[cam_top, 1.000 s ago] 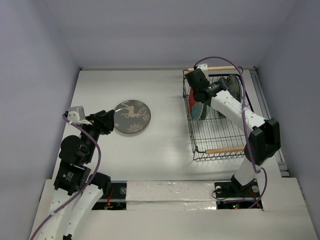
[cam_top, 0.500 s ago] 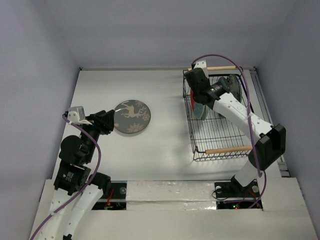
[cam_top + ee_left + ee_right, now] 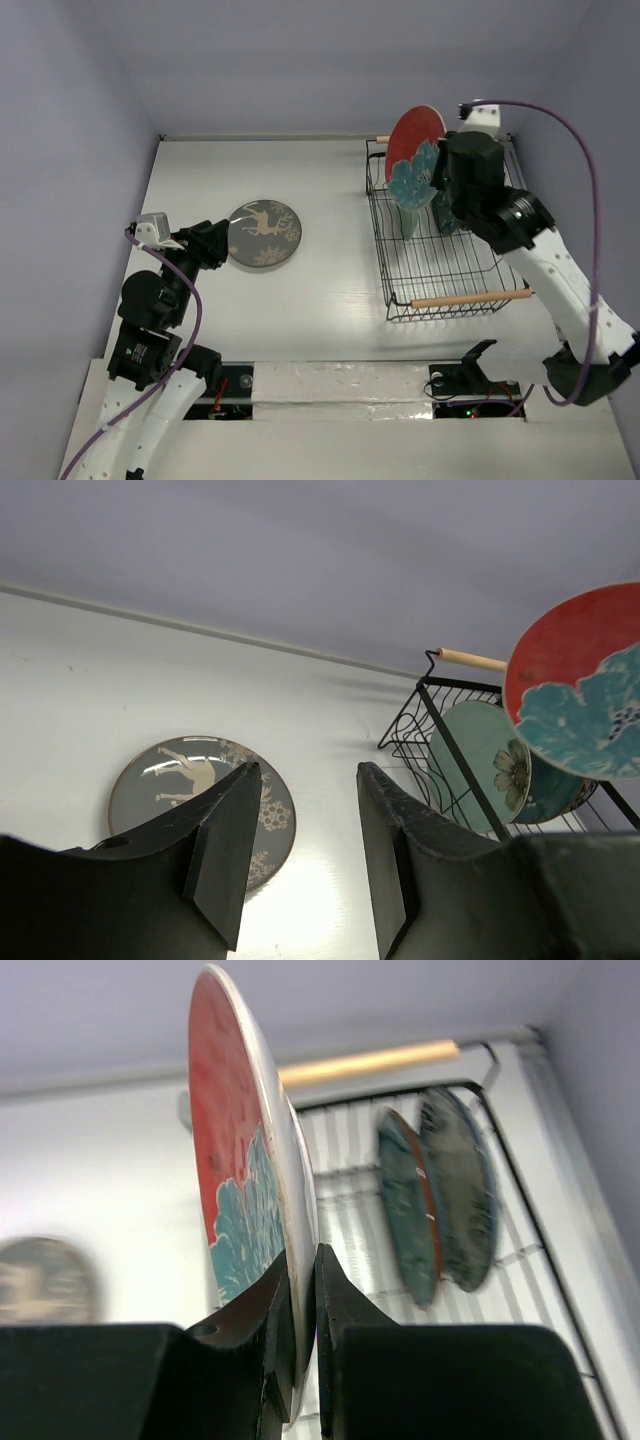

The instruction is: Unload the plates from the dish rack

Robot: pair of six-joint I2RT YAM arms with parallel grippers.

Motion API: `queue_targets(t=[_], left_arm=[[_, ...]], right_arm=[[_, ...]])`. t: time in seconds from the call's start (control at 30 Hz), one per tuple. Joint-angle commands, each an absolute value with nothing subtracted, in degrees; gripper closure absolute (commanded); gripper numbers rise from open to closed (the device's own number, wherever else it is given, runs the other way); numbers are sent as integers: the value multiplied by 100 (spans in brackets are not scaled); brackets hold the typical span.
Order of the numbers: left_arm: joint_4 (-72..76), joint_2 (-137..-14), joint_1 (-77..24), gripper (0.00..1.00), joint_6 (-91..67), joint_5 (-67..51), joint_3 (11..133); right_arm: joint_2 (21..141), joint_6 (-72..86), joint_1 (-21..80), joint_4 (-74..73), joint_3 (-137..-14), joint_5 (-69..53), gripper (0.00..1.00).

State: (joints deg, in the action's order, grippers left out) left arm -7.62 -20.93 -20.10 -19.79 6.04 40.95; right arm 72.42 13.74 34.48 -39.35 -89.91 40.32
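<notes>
My right gripper (image 3: 437, 178) (image 3: 302, 1260) is shut on the rim of the red plate with the teal flower (image 3: 412, 152) (image 3: 235, 1170) and holds it upright, well above the black wire dish rack (image 3: 440, 268). The red plate also shows in the left wrist view (image 3: 580, 675). At least three more plates (image 3: 435, 1195) stand on edge in the rack; the left wrist view shows a pale teal one (image 3: 480, 765). The dark grey deer plate (image 3: 264, 233) (image 3: 195, 785) lies flat on the table. My left gripper (image 3: 215, 243) (image 3: 305, 830) is open and empty beside it.
The rack has a wooden handle at the front (image 3: 470, 297) and one at the back (image 3: 370, 1060). Purple walls close in the white table (image 3: 300, 300) on three sides. The right arm's purple cable (image 3: 585, 160) loops above the rack.
My right gripper has lifted the red plate up out of the rack, from low among the plates to high above it. The left arm and the deer plate have not moved.
</notes>
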Motion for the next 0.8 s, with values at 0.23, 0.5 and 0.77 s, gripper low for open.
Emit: queue_targets(t=[0.23,0.5,0.77], left_arm=[[-554,-2030,-1986,54,-1942,571,4131],[-527,-2074,-1934,51,-1986,580,4122],[-536,-2065,-1934,51,-1986,580,4131]], right_arm=[[7906,3417,4094,-608,-8525,609,100],[9570,4736,4526,903,-8806,334,100],[10599,5712,4588,1898,-8438,308,100]])
